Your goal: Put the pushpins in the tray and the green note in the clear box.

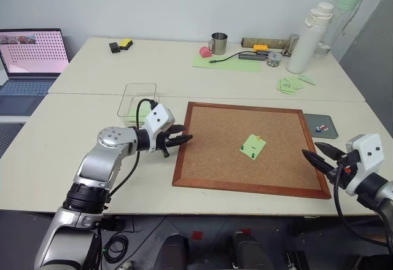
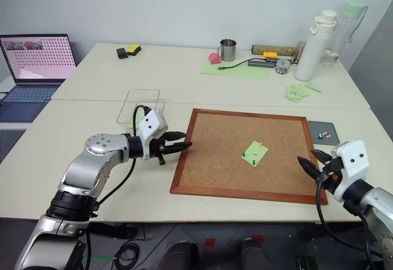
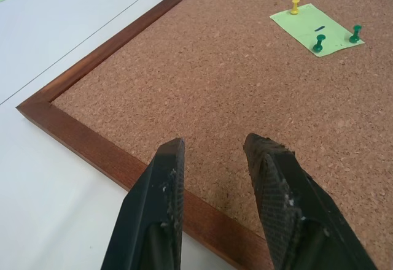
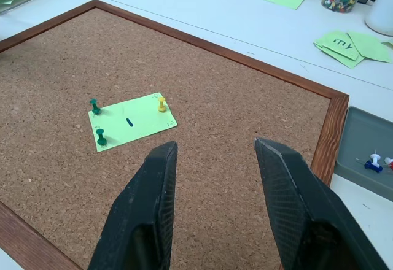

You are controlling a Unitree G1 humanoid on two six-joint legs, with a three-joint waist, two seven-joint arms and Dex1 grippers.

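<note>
Still pinned: green note, 3 pushpins.

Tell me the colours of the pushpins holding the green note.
One yellow, two green; clearest in right wrist view.

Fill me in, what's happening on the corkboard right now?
Nothing is held yet. The green note is pinned to the corkboard by one yellow pin and two green pins. The left gripper hovers open at the board's left edge; the right gripper is open at its right edge. The tray already holds a few pins, and the clear box holds green paper.
</note>
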